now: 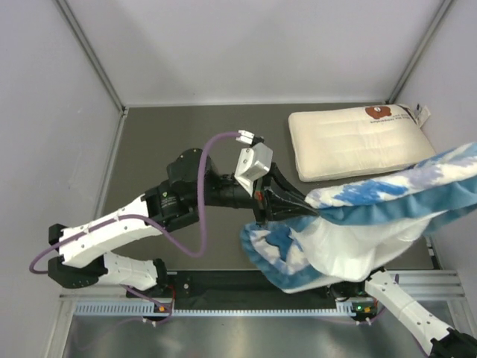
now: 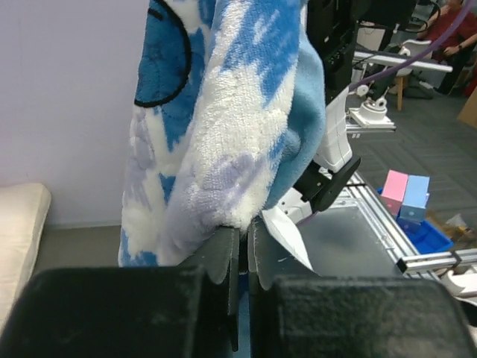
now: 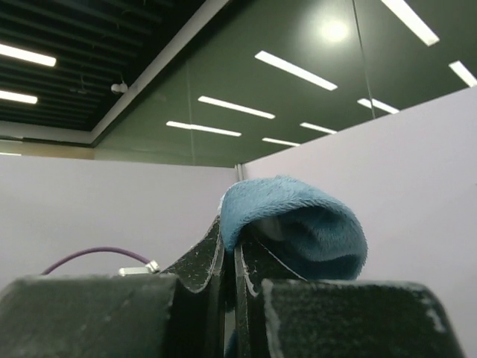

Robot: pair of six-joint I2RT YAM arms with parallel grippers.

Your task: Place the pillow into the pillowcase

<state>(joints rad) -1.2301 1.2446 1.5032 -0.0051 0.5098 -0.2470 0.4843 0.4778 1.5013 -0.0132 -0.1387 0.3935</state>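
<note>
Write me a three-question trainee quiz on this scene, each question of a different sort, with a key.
1. True or false: the pillow is already inside the pillowcase.
2. What is the left gripper shut on? A: the pillow. B: an edge of the pillowcase. C: nothing.
3. Fill the gap: in the top view, the pillow lies on the table at its far ____ corner, by the robot's own sides.
Key: 1 false; 2 B; 3 right.
</note>
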